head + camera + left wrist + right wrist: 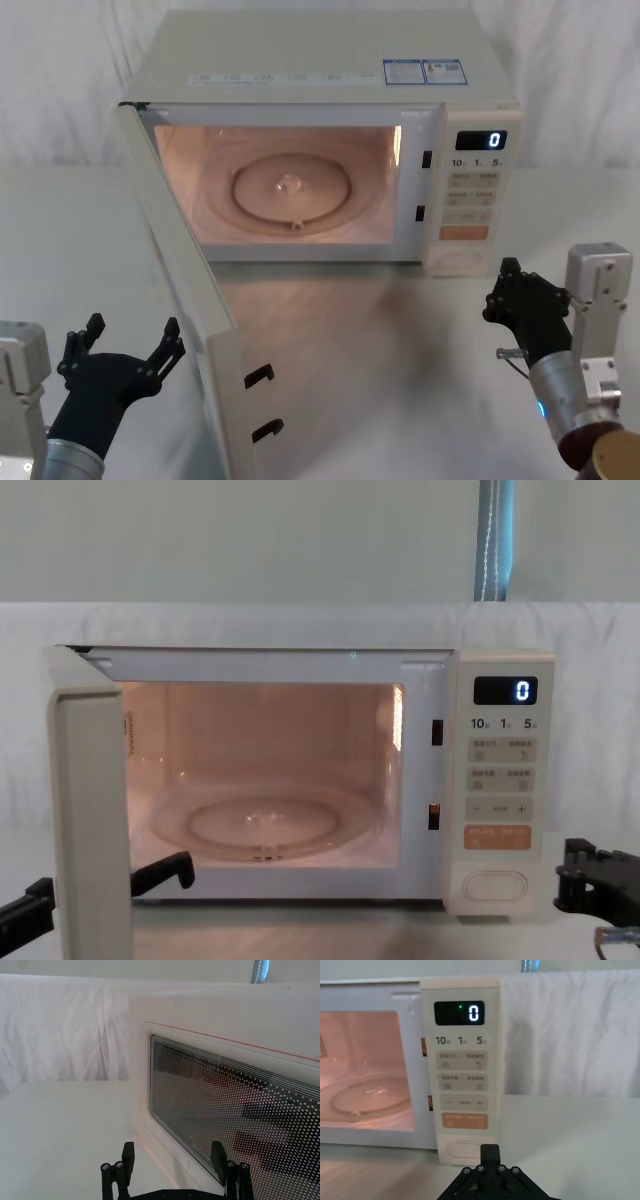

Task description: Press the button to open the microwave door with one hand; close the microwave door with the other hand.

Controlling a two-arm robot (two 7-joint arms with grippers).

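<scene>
The microwave door [185, 290] was swung wide open toward the robot. The left end effector [125, 350], fingers spread, was placed just outside its outer face, nearer than the closed right end effector [520, 300] below the button [465, 1151].

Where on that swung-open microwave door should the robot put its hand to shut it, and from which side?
Probably no clamping is needed: push the microwave door on its outer windowed face, near the free edge far from the hinge, where a push turns it most easily. Come from the robot's left, where the open left gripper sits just outside the door. The right gripper is near the button.
</scene>
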